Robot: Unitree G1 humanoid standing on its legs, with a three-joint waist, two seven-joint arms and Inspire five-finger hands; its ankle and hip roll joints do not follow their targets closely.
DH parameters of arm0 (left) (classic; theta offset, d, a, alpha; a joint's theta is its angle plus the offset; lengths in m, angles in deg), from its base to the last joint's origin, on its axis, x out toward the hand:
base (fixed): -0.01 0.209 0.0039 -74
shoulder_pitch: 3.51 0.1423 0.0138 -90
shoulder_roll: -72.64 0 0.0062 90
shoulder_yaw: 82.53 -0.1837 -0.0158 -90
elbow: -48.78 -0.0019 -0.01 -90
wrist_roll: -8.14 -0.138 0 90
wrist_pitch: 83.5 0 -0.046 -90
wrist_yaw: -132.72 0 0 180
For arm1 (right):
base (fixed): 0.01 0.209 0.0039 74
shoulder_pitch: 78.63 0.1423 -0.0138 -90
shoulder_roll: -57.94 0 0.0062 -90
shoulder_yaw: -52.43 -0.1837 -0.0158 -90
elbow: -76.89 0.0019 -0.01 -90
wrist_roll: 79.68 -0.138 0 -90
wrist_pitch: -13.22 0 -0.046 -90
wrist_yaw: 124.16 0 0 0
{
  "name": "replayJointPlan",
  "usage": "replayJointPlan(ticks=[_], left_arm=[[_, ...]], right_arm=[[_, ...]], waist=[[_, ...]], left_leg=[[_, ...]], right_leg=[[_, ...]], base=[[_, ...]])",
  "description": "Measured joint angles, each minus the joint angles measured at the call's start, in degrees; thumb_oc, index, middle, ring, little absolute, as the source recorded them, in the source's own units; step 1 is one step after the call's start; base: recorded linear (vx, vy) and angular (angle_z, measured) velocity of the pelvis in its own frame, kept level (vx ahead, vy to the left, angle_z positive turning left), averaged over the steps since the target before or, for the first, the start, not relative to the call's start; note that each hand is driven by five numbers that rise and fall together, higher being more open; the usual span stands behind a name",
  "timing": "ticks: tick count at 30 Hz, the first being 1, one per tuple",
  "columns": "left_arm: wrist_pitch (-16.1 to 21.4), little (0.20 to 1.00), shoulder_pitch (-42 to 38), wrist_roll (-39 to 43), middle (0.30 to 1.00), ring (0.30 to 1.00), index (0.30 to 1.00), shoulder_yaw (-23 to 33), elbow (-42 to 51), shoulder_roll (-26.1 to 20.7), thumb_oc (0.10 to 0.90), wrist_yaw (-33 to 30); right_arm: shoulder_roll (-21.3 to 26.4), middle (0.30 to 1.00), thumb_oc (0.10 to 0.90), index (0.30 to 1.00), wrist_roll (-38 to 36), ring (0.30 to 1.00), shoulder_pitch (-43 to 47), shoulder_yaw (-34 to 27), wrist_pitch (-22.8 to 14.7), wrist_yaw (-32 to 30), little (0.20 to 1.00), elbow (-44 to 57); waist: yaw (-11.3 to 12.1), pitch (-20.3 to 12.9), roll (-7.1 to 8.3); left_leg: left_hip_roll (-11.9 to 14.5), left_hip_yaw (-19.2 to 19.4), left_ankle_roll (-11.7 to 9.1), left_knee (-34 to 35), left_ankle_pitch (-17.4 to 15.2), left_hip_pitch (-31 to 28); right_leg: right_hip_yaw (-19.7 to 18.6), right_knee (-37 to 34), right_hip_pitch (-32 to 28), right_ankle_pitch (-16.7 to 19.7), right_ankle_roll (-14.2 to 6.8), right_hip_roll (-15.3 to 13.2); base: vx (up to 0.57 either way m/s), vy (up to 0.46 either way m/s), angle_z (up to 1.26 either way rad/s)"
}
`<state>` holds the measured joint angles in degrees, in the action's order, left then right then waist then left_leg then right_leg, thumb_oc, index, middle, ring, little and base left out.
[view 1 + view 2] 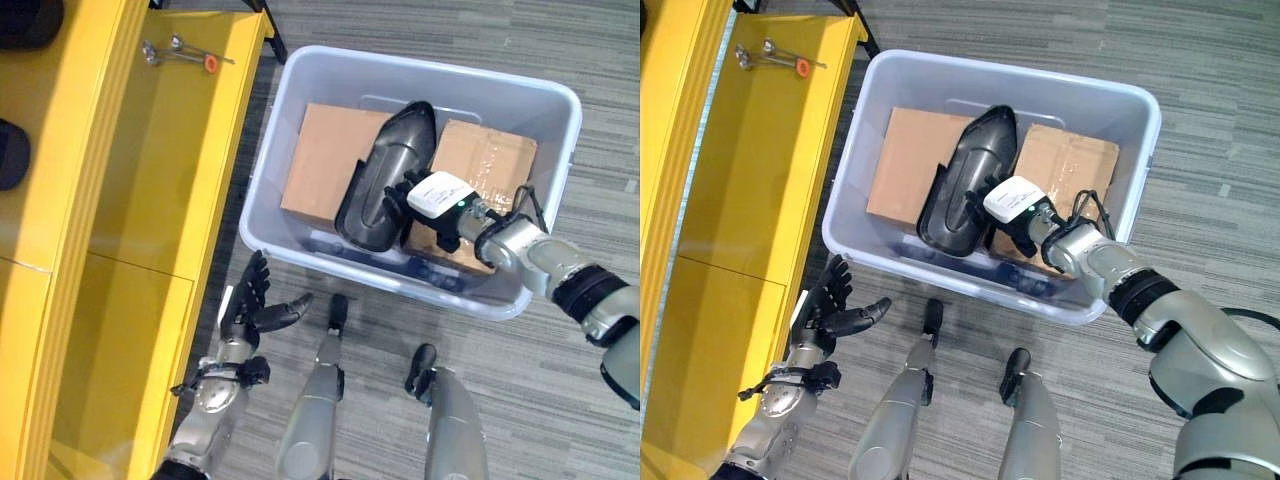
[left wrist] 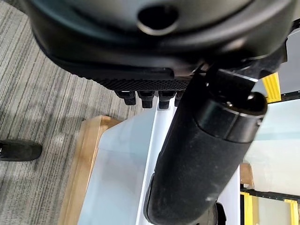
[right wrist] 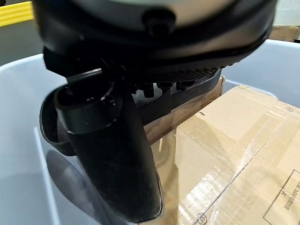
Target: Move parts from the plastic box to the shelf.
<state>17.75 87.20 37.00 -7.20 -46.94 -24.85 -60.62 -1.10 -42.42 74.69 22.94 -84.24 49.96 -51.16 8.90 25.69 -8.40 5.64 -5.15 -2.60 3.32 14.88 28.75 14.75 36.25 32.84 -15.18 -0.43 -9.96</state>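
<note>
Two cardboard boxes (image 1: 330,160) and a black moulded part (image 1: 385,175) lie in the plastic box (image 1: 520,100) on the floor, the part propped across the boxes so that its lower end stands within reach. The right hand (image 1: 425,205) is at that end, fingers against its edge; they have not yet closed on it. The left hand (image 1: 250,305) hangs beside the yellow shelf (image 1: 150,200), fingers spread, holding nothing, probably waiting to help carry.
</note>
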Motion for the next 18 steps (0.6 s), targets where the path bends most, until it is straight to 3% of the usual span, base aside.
replayJointPlan(ticks=[3, 8, 12, 14, 18], left_arm=[[0.09, 1.000, -0.16, 0.02, 1.000, 1.000, 1.000, -0.03, 0.04, 0.04, 0.900, -0.15], [0.23, 1.000, -0.25, 0.01, 1.000, 1.000, 1.000, -0.58, 0.46, 0.02, 0.900, -0.37], [0.26, 1.000, -0.50, 0.01, 1.000, 1.000, 1.000, -0.80, 0.74, 0.03, 0.900, -1.31], [0.27, 1.000, -0.59, 0.01, 1.000, 1.000, 1.000, -0.85, 0.76, 0.04, 0.900, -1.49], [0.43, 1.000, -1.32, 0.00, 1.000, 1.000, 1.000, -0.85, 0.76, 0.03, 0.900, -2.13]], right_arm=[[0.00, 1.000, 0.900, 1.000, 0.90, 1.000, 0.52, 0.03, 0.29, -0.90, 1.000, -0.18], [-0.64, 1.000, 0.900, 1.000, 2.38, 1.000, 1.78, 0.75, 0.39, -1.93, 1.000, -1.03], [-1.74, 1.000, 0.900, 1.000, 4.80, 1.000, 3.71, 0.77, 1.54, -2.54, 1.000, -1.44], [-2.01, 1.000, 0.900, 1.000, 5.51, 1.000, 4.58, 1.61, 1.63, -2.60, 1.000, -1.83], [-1.83, 1.000, 0.900, 1.000, 7.13, 1.000, 4.97, 1.80, 1.88, -2.70, 1.000, -2.42]], waist=[[0.48, -0.03, -0.21], [0.80, -0.10, -0.36], [1.06, -0.07, -0.43], [1.74, -0.04, -0.50], [2.48, -0.02, -0.48]], left_leg=[[-0.03, -0.20, 1.69, -0.62, 0.51, 1.21], [-0.15, -0.80, -0.59, -0.96, 2.77, 2.20], [-0.14, -1.61, -1.10, -0.93, 2.63, 4.43], [-0.12, -1.57, -1.69, -0.91, 1.46, 5.01], [-0.53, -1.79, -1.41, -1.44, -4.60, 6.03]], right_leg=[[0.41, 0.40, 0.93, -0.18, 0.58, 0.09], [1.16, 2.24, 2.17, -1.29, 0.76, -0.32], [1.62, 3.82, 4.59, -1.60, 1.14, -0.71], [1.93, 4.03, 5.04, -1.71, 1.37, -0.84], [3.74, 1.88, 4.29, -0.82, 2.18, -1.54]], base=[[0.03, -0.009, 0.05], [0.01, -0.006, 0.05], [0.02, -0.003, 0.10], [0.02, 0.000, 0.11], [0.03, 0.003, 0.21]])
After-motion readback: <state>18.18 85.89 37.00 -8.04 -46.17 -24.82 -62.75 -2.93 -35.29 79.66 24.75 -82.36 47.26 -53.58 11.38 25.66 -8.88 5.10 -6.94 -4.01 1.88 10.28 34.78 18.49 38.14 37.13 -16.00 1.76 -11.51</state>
